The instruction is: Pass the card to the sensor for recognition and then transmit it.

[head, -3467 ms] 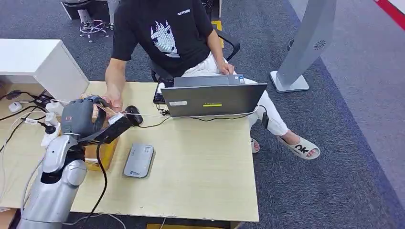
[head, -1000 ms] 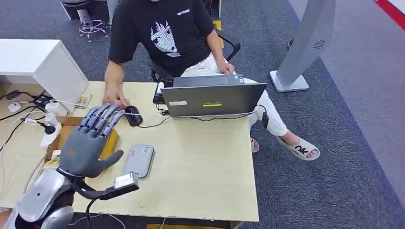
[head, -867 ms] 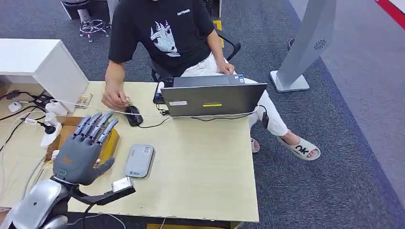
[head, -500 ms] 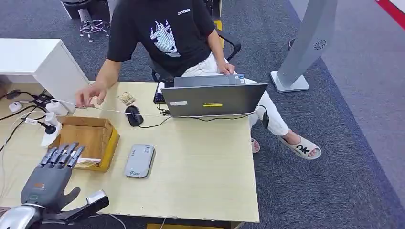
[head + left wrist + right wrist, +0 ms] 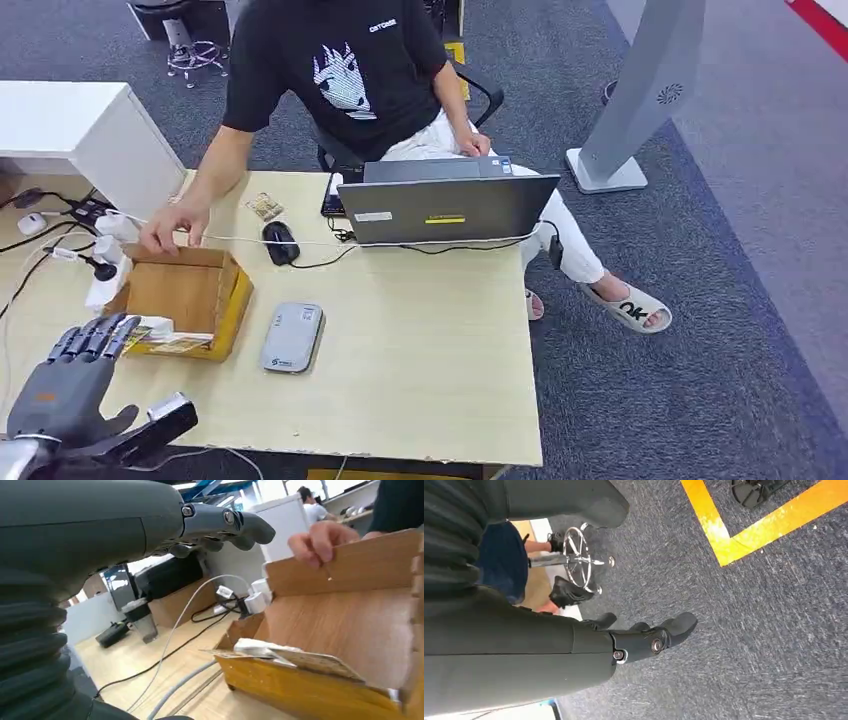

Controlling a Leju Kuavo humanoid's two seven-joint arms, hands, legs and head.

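Bare tabletop (image 5: 420, 350) is left between the grey sensor (image 5: 291, 337) and the table's right edge. The far side is blocked by the laptop (image 5: 447, 205), mouse (image 5: 279, 242) and cable (image 5: 300, 241). The cardboard box (image 5: 190, 299) is bordered by a person's hand (image 5: 165, 228) on its far wall.

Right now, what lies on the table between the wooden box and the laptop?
In the head view, between wooden box and laptop: a black mouse, its cable, and bare table.

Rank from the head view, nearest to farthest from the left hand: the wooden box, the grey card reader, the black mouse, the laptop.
From the left hand:
1. Brown wooden box, just ahead of it.
2. Flat grey card reader, to its right.
3. Black mouse, beyond the box.
4. Grey laptop, far right.
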